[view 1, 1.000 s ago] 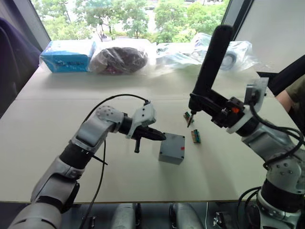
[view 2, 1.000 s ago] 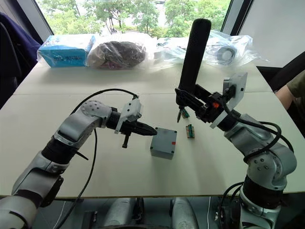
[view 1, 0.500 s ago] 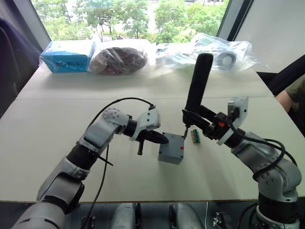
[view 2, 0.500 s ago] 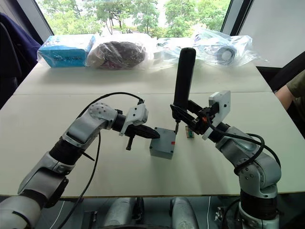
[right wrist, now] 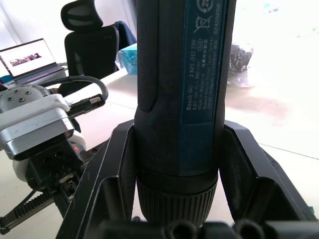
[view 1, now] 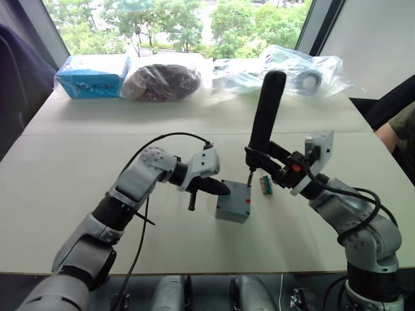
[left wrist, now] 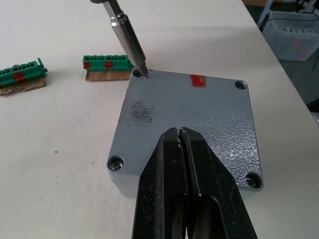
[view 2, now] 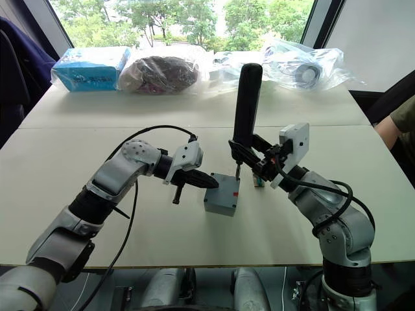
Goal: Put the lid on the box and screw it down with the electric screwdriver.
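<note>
On desk: lid [left wrist: 189, 119] seated on box [view 1: 232, 208]; left gripper [left wrist: 182, 164], jaws closed and empty, probably pins it; right gripper [right wrist: 179, 199] clamps electric screwdriver [view 1: 262, 116] upright, bit in corner hole.

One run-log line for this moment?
lid on box | right hand holds electric screwdriver, bit at corner hole | left hand shut, over lid

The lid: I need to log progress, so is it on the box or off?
On. The lid covers the box, the left gripper rests shut on it, and the electric screwdriver bit meets a corner hole.
</note>
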